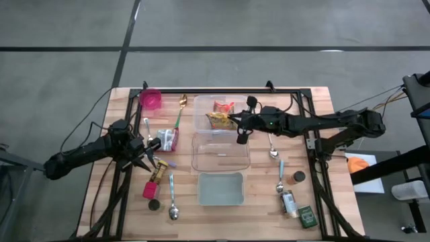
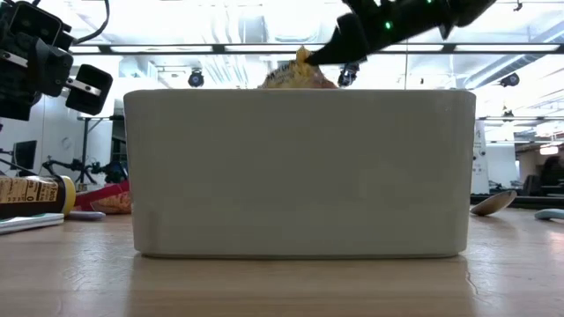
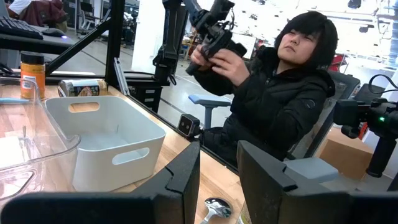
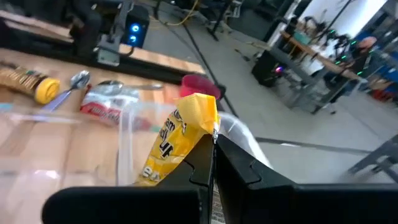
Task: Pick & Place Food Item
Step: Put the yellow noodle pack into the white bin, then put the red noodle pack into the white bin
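Note:
A yellow snack packet (image 1: 218, 120) (image 4: 177, 134) hangs over the far clear container (image 1: 201, 101), where a red packet (image 1: 223, 105) lies. My right gripper (image 1: 234, 119) (image 4: 212, 140) reaches in from the table's right and is shut on the yellow packet. In the low view the packet's top (image 2: 298, 75) shows above the white bin (image 2: 300, 172), and its lower end is hidden. My left gripper (image 1: 148, 154) (image 3: 217, 180) waits at the table's left, level. Its fingers are apart with nothing between them. My right gripper pinches the yellow packet's upper edge (image 4: 208, 124) between its two fingers. The fingers come nearly level from the table's right, slanting a little down. The packet hangs tilted below and ahead of them, over the far clear container. Whether its lower end rests there I cannot tell.
A second clear container (image 1: 220, 153) and the white bin (image 1: 220, 188) stand in a row toward the near edge. A pink cup (image 1: 151, 99), spoons, a red-white packet (image 1: 168, 139) and a bottle (image 1: 159, 171) lie left. Small jars lie right. A person (image 3: 280, 106) sits beyond the table.

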### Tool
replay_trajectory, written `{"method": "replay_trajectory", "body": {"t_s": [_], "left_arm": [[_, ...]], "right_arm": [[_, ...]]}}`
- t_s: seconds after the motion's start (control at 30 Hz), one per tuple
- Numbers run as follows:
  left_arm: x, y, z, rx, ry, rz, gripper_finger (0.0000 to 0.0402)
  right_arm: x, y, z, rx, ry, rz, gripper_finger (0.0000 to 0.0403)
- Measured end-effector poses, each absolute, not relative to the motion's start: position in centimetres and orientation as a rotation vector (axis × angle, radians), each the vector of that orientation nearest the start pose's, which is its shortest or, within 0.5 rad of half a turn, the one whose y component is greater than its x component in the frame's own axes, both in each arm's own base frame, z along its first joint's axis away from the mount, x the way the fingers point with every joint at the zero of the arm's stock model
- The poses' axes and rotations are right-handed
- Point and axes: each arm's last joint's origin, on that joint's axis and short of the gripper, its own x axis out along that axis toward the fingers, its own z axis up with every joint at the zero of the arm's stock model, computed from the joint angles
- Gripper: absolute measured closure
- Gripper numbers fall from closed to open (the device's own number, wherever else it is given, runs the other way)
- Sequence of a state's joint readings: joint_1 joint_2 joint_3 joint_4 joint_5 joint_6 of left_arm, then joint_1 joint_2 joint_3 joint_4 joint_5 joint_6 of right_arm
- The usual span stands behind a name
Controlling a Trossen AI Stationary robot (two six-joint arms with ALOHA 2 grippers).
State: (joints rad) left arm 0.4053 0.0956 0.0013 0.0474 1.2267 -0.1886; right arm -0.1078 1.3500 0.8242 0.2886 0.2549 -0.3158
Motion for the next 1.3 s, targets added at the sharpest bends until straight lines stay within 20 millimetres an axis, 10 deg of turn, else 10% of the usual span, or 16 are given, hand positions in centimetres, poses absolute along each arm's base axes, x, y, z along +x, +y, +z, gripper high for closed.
{"method": "replay_trajectory", "body": {"t_s": [0.67, 1.3], "left_arm": [[8.8, 0.8, 16.2, -0.213, 0.111, -0.817, 0.0291], [8.8, 0.8, 16.2, -0.213, 0.110, -0.816, 0.0291]], "right_arm": [[28.2, -4.0, 23.1, -0.215, 0.374, -0.362, 0.0387], [28.6, -4.2, 24.6, -0.154, 0.268, -0.385, 0.0195]]}}
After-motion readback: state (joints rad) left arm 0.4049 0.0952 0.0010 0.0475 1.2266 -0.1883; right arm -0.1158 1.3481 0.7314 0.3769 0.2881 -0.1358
